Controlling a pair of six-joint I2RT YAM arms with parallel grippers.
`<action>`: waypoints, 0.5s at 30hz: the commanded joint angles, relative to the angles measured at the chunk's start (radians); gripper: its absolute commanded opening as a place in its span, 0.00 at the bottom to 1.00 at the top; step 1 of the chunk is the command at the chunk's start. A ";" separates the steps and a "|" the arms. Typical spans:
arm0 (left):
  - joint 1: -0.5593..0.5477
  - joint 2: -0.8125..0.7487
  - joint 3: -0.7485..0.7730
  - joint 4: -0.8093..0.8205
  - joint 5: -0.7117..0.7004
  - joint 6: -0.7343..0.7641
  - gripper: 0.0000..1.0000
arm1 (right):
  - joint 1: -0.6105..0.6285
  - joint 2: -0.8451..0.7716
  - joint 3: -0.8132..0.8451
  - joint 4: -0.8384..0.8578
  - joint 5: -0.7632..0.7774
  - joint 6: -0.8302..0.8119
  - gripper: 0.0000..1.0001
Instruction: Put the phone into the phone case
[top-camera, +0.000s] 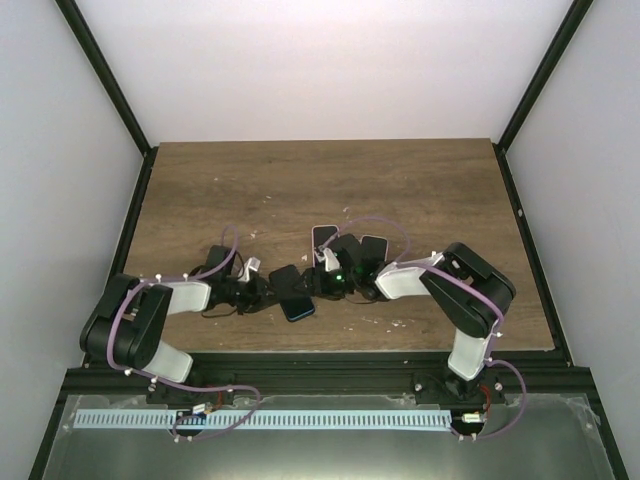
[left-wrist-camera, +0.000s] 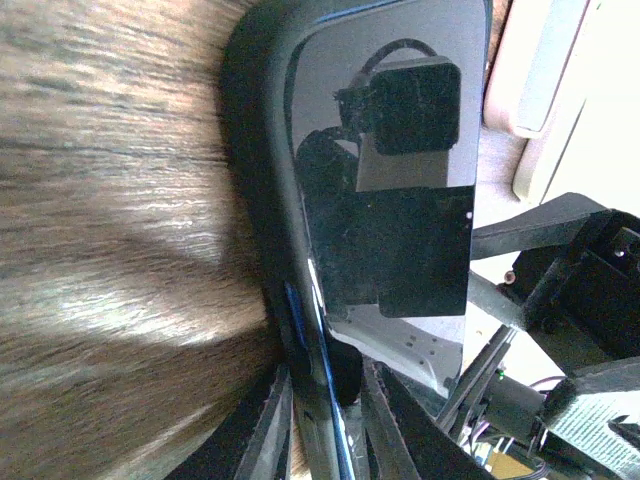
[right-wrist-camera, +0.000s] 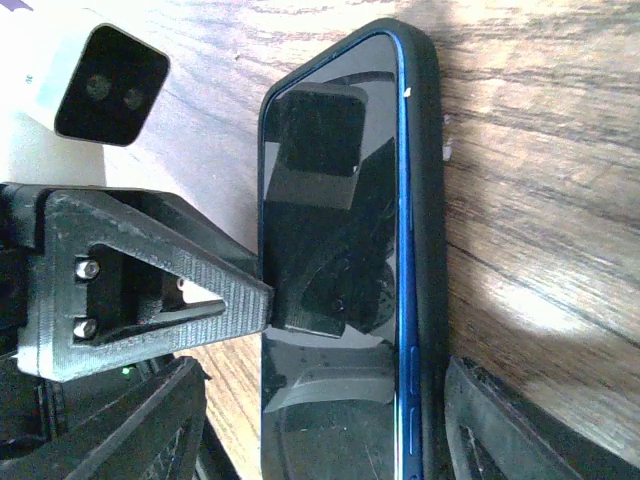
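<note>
Left gripper (left-wrist-camera: 325, 390) pinching the glossy blue-edged phone (right-wrist-camera: 330, 250), right gripper (right-wrist-camera: 322, 400) spread (astride it): better press evenly into the black case (right-wrist-camera: 425, 150).

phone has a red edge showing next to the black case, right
No: the phone has a blue edge, not red; the right wrist view shows it. It does run next to the black case.
</note>
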 joint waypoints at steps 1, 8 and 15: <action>-0.020 -0.005 -0.026 0.039 0.039 0.007 0.22 | 0.012 -0.032 -0.002 0.200 -0.158 0.077 0.66; -0.021 -0.026 -0.063 0.039 0.026 0.017 0.31 | 0.013 -0.038 -0.048 0.335 -0.215 0.151 0.65; -0.020 -0.067 -0.100 0.035 0.020 0.013 0.31 | 0.003 0.002 -0.090 0.543 -0.280 0.288 0.65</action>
